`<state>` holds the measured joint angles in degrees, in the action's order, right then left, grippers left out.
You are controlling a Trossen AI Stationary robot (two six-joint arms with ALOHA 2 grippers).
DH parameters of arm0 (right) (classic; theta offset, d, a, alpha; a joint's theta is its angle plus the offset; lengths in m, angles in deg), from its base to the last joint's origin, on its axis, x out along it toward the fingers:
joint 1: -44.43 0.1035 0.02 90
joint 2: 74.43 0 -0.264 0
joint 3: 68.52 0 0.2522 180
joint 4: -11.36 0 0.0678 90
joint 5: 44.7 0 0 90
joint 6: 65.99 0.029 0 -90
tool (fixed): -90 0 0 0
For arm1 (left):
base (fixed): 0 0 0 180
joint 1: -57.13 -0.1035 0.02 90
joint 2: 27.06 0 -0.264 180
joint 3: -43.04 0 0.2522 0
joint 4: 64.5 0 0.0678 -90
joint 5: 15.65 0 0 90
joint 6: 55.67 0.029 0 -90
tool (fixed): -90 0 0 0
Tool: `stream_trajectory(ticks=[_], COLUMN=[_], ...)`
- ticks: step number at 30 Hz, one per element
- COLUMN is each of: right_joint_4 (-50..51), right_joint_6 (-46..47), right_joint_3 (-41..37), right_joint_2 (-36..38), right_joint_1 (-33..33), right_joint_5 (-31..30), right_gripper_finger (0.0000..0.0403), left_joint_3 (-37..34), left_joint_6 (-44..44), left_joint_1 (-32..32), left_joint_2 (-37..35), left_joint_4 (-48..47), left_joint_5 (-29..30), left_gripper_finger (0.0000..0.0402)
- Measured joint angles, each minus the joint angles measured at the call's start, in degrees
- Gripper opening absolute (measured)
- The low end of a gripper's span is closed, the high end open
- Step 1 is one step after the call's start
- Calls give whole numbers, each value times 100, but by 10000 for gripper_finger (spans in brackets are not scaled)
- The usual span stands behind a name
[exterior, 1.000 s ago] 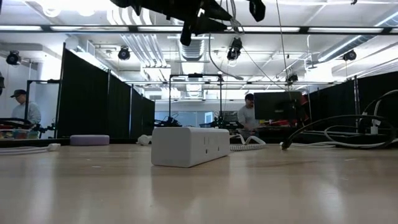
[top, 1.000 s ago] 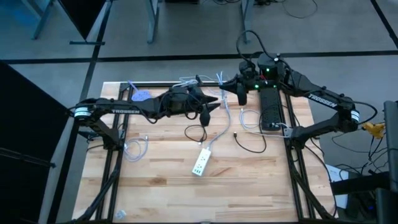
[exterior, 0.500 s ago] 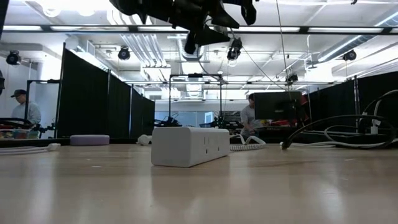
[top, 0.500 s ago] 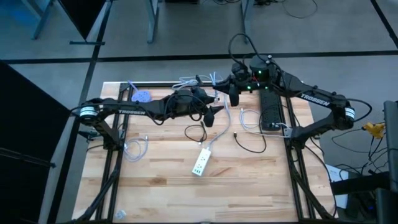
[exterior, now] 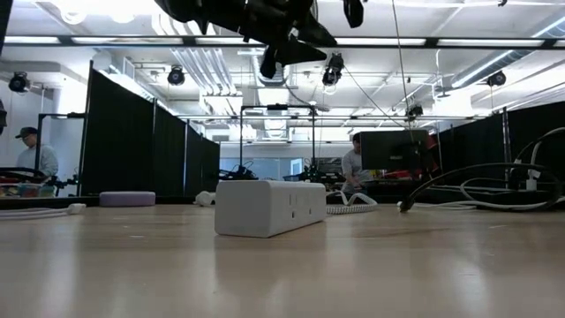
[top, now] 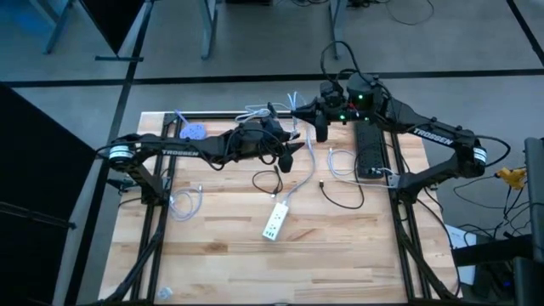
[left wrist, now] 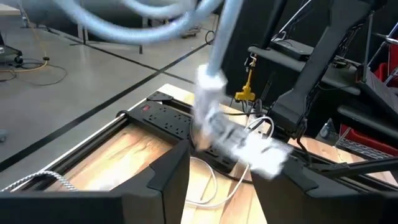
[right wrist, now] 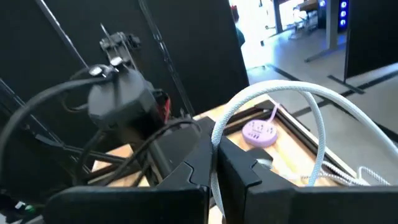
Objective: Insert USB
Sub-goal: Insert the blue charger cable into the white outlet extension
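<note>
From above, both arms meet over the far middle of the bench. The left gripper and right gripper hang near each other, a pale blue-white USB cable trailing down between them; its plug is too small to pick out here. A white power strip lies nearer the front, a black power strip along the right rail.

At bench height, the white power strip sits in the middle, and the arms are cut off by the upper edge (only dark shapes show).

In the left wrist view the fingers stand apart, with the blurred white USB plug between them; whether they touch it I cannot tell.

In the right wrist view the fingers are pressed together, pinching the white cable, which loops away; a purple round object lies beyond
</note>
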<state>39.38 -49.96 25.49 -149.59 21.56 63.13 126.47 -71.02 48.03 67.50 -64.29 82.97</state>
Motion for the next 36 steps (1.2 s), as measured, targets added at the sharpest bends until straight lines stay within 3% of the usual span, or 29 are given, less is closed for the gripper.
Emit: stream_trajectory(ticks=[9,15,19,29,33,36], right_joint_4=[44,44,42,46,44,44], right_joint_6=[0,2,-2,-56,-65,-66], right_joint_3=[0,0,0,0,0,0], right_joint_2=[49,49,49,49,49,49], right_joint_1=[0,69,103,101,101,101], right_joint_5=[-120,-118,-112,-118,-118,-118], right_gripper_finger=[0,0,0,0,0,0], left_joint_3=[0,0,0,0,0,0], left_joint_6=[20,268,286,290,290,292], left_joint_1=[0,2,0,0,0,0], left_joint_2=[-65,-147,-234,-264,-264,-264], left_joint_4=[2,-155,-153,-110,-109,-121], left_joint_5=[9,452,744,748,745,737], left_gripper_finger=[124,116,121,140,109,50])
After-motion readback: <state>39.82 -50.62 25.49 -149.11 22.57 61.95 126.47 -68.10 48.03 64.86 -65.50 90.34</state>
